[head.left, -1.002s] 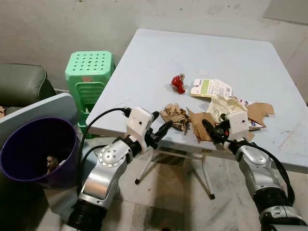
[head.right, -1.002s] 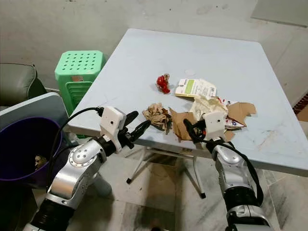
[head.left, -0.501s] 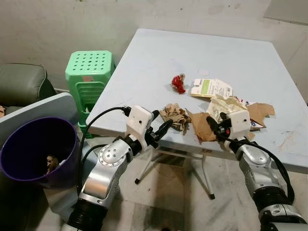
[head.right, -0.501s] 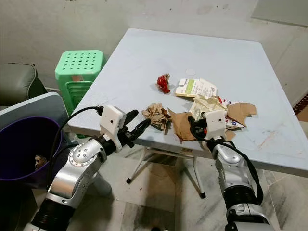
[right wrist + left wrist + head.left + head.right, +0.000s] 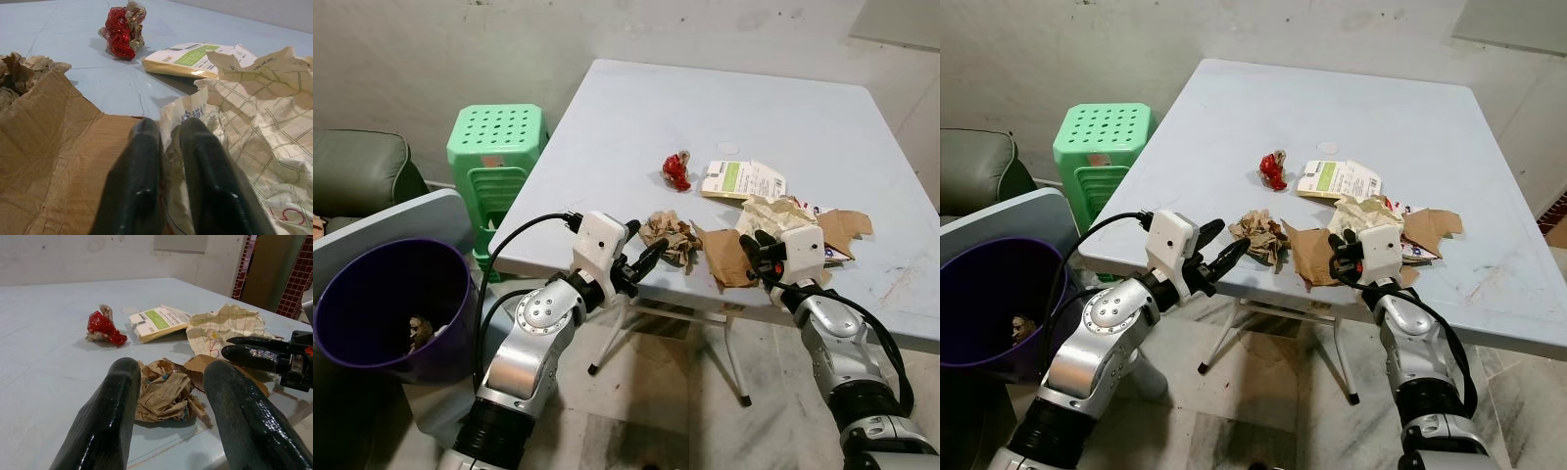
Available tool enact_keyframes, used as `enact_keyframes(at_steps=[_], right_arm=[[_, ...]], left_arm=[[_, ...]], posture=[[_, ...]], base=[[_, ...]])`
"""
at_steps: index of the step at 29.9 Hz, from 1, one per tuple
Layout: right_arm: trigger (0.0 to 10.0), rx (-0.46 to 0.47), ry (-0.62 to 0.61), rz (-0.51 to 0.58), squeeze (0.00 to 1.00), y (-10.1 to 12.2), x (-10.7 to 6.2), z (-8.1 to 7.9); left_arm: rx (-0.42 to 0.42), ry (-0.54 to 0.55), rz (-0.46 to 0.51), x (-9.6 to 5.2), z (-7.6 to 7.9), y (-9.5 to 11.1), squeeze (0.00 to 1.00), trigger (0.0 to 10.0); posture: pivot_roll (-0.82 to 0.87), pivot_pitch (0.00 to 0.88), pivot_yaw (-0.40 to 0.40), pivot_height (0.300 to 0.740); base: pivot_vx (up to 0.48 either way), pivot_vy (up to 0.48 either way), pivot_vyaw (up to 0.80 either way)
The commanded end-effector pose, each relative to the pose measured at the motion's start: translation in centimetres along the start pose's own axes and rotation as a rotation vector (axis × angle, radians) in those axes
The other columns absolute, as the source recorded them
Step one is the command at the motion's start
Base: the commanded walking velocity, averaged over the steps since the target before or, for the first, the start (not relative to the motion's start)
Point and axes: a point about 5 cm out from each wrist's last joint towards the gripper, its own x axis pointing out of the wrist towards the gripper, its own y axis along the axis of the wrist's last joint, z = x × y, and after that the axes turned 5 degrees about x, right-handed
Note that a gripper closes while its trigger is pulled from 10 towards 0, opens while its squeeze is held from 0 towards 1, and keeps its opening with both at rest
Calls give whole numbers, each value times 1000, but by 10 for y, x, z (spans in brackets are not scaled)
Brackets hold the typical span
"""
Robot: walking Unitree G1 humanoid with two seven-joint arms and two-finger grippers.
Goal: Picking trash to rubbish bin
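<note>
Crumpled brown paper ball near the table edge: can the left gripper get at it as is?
Probably yes. The left gripper is open, its fingers just short of and above the crumpled brown paper ball with nothing between. The torn cardboard lies just beside it.

A pale blue table stands on a tiled floor against a stained grey wall. Just beside the table's left edge sits a stack of green plastic stools, and a dark green sofa lies further left.

Your pale blue tabletop carries a red wrapper, crumpled brown paper, torn cardboard, a green-labelled packet
</note>
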Motion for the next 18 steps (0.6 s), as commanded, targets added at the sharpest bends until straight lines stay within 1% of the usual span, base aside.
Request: enact_keyframes(at_steps=[1, 5, 7, 8, 10, 11, 13, 14, 15, 16, 18], right_arm=[[0, -4, -17, -11, 0, 0, -2, 6], [0, -12, -19, -13, 0, -1, -1, 6], [0, -7, -17, 13, 0, 2, -1, 6], [0, -7, 6, 38, 0, 5, -2, 5], [0, -3, 11, 46, 0, 6, -1, 5], [0, 11, 19, 84, 0, 10, -2, 6], [0, 10, 16, 107, 0, 13, -3, 8], [0, 20, 30, 149, 0, 17, -4, 8], [0, 8, 29, 161, 0, 19, -4, 8], [0, 4, 15, 165, 0, 19, -4, 9], [0, 35, -16, 193, 0, 23, -4, 12]], left_arm=[[12, -8, 1, 1, 0, 1, 0, 10000], [13, -10, 1, 1, 0, 1, 0, 10000], [13, -9, 2, 2, -1, 1, 0, 10000], [16, -8, 5, 2, -1, 2, 0, 10000], [17, -8, 7, 3, -2, 2, 0, 10000], [19, -6, 11, 3, -2, 3, 0, 10000], [22, -4, 13, 4, -3, 3, 0, 10000], [23, -2, 17, 5, -4, 4, 0, 10000], [25, -1, 18, 5, -5, 5, 0, 10000], [29, 1, 20, 5, -5, 5, 0, 10000], [33, 5, 20, 6, -6, 5, 0, 10000]], posture=[[-50, 89, -50, 740], [-49, 87, -51, 740], [-49, 83, -49, 740], [-49, 81, -49, 740], [-49, 78, -48, 740], [-48, 76, -47, 740], [-48, 73, -44, 740], [-49, 71, -44, 740], [-49, 71, -44, 740], [-48, 69, -44, 740], [-49, 67, -41, 740]], base=[[0, 0, 0], [0, 0, 0], [0, 0, 0], [0, 0, 0], [0, 0, 0], [0, 0, 0], [0, 0, 0], [0, 0, 0], [0, 0, 0], [0, 0, 0], [0, 0, 0]])
